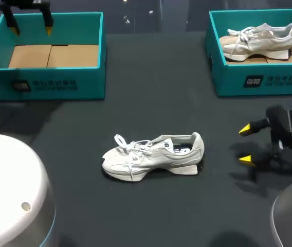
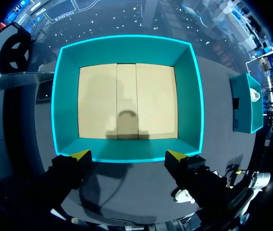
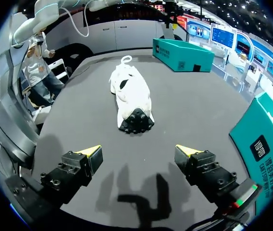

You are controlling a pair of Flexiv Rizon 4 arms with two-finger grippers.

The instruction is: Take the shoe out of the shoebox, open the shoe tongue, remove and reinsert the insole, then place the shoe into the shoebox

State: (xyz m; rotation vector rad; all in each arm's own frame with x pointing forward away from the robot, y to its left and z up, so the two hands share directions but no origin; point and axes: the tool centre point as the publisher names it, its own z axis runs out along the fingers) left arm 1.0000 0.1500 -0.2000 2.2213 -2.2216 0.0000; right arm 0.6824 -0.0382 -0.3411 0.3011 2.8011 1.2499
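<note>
A white sneaker (image 1: pixel 153 157) lies on its side-sole in the middle of the dark table, toe to the left, laces loose; in the right wrist view the sneaker (image 3: pixel 130 96) shows heel-first ahead of the fingers. My right gripper (image 1: pixel 245 144) stands open to the right of the shoe's heel, apart from it, also seen as the right gripper (image 3: pixel 139 153) with nothing between its fingers. My left gripper (image 1: pixel 30 27) hangs open over the far-left teal shoebox (image 1: pixel 92 56); that empty shoebox (image 2: pixel 127 53) lies under the left gripper (image 2: pixel 128 155).
A second teal shoebox (image 1: pixel 238 77) at the far right holds another pale sneaker (image 1: pixel 259 40); this box (image 3: pixel 259 139) is beside the right gripper. A white rounded robot part (image 1: pixel 10 190) fills the near-left corner.
</note>
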